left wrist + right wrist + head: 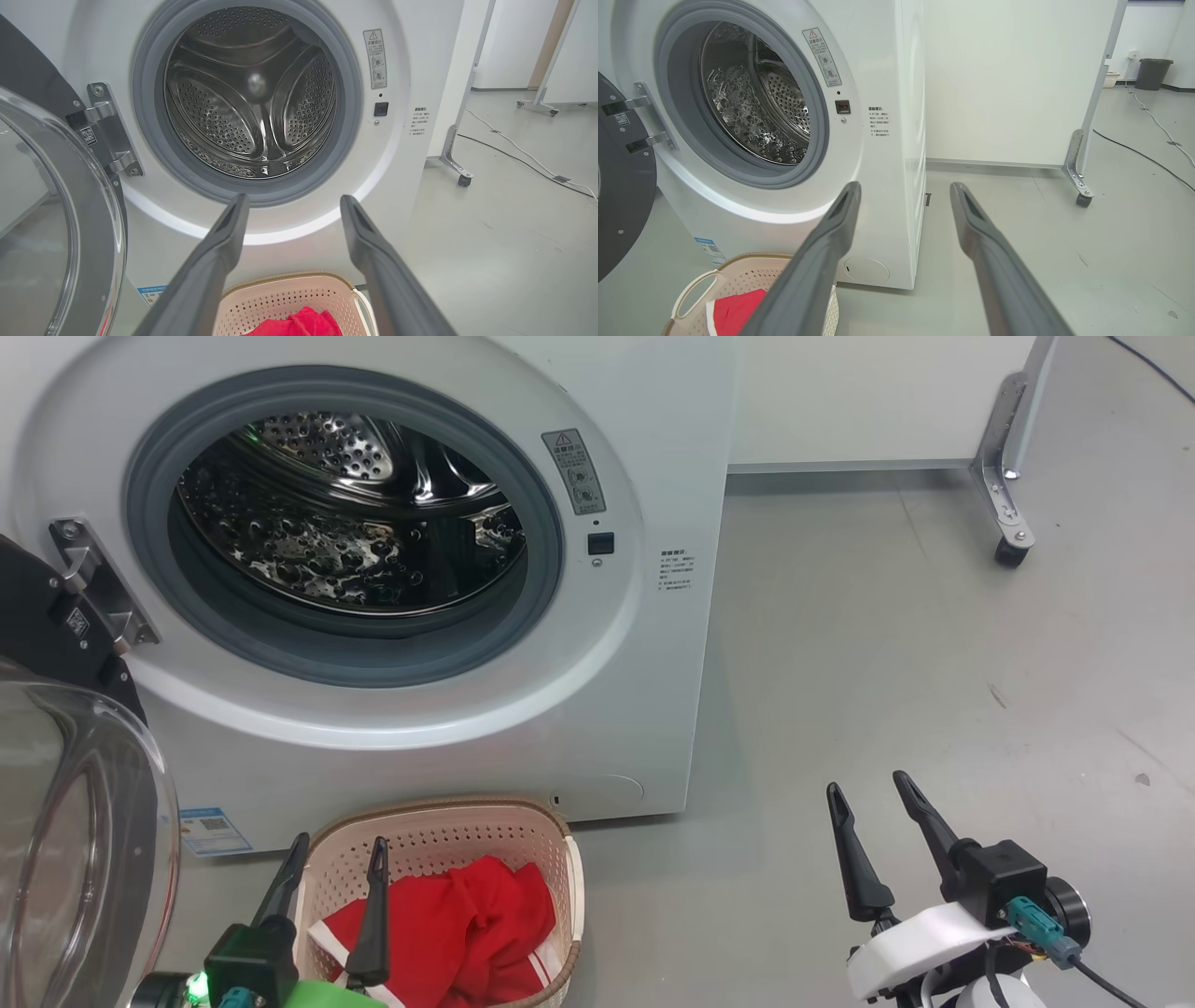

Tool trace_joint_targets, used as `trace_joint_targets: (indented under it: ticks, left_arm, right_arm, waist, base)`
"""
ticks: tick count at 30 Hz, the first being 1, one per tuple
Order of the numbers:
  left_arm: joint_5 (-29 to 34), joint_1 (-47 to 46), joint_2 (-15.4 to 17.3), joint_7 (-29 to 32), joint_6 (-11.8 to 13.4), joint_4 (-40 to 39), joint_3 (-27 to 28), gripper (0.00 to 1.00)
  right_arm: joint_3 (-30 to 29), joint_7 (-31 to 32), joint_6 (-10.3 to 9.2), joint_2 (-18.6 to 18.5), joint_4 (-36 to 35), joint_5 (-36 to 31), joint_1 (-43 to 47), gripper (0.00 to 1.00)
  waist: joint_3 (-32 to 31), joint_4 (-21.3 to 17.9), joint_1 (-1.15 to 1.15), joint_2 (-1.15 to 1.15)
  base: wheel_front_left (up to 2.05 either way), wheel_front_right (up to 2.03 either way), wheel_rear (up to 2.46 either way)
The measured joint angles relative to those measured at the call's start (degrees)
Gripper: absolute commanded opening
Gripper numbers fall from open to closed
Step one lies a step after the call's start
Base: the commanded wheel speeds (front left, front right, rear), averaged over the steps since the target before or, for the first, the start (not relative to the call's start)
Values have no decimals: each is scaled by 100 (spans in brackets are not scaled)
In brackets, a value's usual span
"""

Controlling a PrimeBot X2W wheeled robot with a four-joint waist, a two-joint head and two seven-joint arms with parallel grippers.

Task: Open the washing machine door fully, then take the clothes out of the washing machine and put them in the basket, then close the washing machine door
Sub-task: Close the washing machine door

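White front-loading washing machine (448,728): stands on the grey floor (887,663), steel drum (355,523) exposed inside a grey rubber seal (149,551).
Round black-rimmed door (65,821) with clear glass bowl: swung wide open, hinged at the robot's left.
Cream perforated plastic basket (439,812), brown rim: on the floor just in front of the machine.
Bright red clothes (467,924), white trim: heaped in the basket.
Dark-fingered left gripper (339,845): jaws wide, empty, above the basket.
Dark-fingered right gripper (868,784): jaws wide, empty, over the floor, well apart from the basket.

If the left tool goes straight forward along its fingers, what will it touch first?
Probably the washing machine: the left tool aims at its white front, near the lower grey seal. The exact height is unclear; nothing seems to stand between.
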Motion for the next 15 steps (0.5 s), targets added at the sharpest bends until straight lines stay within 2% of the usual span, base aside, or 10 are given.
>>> trace_joint_targets:
  ticks: [15]
  left_arm:
    - [59,84,18,111,43,-189,-60,100]
  right_arm:
    - [-10,0,24,3,-13,-8,14,100]
  waist:
    - [11,21,0,0]
  base:
    - [-87,87,0]
